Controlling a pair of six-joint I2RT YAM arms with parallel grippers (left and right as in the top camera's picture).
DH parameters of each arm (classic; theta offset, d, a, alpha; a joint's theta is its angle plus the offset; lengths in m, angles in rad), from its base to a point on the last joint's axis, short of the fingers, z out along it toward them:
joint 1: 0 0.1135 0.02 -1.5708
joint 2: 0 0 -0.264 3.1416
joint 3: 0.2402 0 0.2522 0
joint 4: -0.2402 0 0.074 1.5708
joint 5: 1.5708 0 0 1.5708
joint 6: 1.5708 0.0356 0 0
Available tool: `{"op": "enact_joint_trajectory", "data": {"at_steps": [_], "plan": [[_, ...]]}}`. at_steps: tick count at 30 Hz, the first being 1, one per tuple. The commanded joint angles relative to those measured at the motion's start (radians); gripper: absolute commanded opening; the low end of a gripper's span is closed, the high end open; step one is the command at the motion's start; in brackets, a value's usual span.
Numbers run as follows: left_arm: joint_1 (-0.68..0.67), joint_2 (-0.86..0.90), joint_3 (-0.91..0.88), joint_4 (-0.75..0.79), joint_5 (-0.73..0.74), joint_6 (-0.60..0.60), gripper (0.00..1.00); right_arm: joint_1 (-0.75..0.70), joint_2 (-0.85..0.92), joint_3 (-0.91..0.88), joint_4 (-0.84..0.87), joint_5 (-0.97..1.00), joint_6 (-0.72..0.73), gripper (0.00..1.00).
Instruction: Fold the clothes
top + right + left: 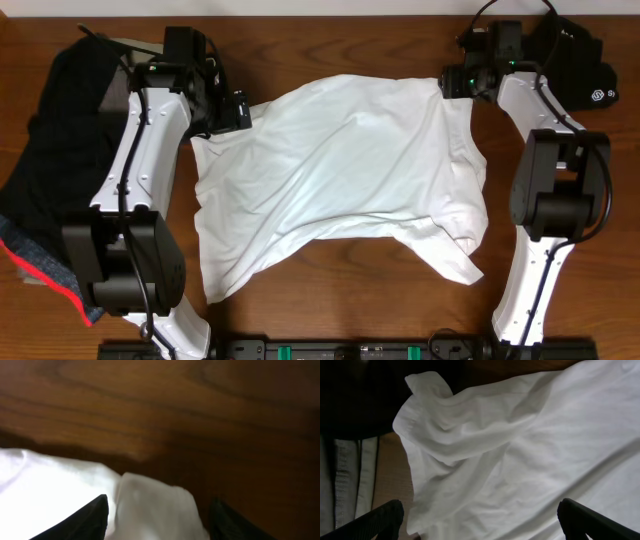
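A white T-shirt (340, 170) lies spread and wrinkled across the middle of the wooden table (330, 40). My left gripper (238, 110) is over the shirt's far left corner. In the left wrist view its fingers (480, 522) are wide open above the rumpled white cloth (520, 460), and the sleeve is bunched up ahead of them. My right gripper (447, 83) is at the shirt's far right corner. In the right wrist view its fingers (160, 525) are apart, with the white corner of the shirt (155, 505) lying between them.
A pile of dark clothes (50, 170) with a red and blue edge lies along the table's left side. It shows dark and grey in the left wrist view (345, 480). A black garment with a white logo (585, 70) lies at the far right corner.
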Motion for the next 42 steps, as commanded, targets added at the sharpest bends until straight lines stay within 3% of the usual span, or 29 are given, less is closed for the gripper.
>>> {"op": "enact_joint_trajectory", "data": {"at_steps": [1,5,16,22,25,26,28,30,35,42], "plan": [[0.0,-0.006,0.014,-0.01,-0.012,0.021,1.0,-0.006,0.047,0.014,0.015,0.01,0.02,0.61],[0.0,-0.006,0.014,-0.014,-0.012,0.021,1.0,-0.006,0.068,0.014,0.024,0.026,0.033,0.54],[0.0,-0.003,0.014,0.011,-0.012,0.021,1.0,-0.049,0.054,0.016,0.01,0.107,0.089,0.11],[0.0,0.029,0.014,0.068,-0.012,0.021,1.0,-0.124,-0.019,0.016,-0.017,0.058,0.123,0.07],[0.0,0.058,0.014,0.112,-0.011,0.021,1.0,-0.152,-0.051,0.016,-0.043,-0.036,0.088,0.15],[-0.002,0.072,0.014,0.13,-0.011,0.021,1.0,-0.158,-0.056,0.016,-0.051,-0.063,0.076,0.26],[-0.005,0.096,0.014,0.167,-0.008,0.022,1.0,-0.165,-0.06,0.016,-0.067,-0.114,0.042,0.68],[-0.011,0.124,0.014,0.208,0.0,0.043,0.99,-0.164,-0.06,0.016,-0.085,-0.127,0.031,0.84],[-0.019,0.201,0.014,0.338,-0.003,0.134,0.99,-0.153,-0.06,0.016,-0.117,-0.141,0.029,0.89],[0.004,0.266,0.014,0.504,-0.021,0.138,0.99,-0.129,-0.06,0.016,-0.166,-0.142,0.028,0.92]]}}
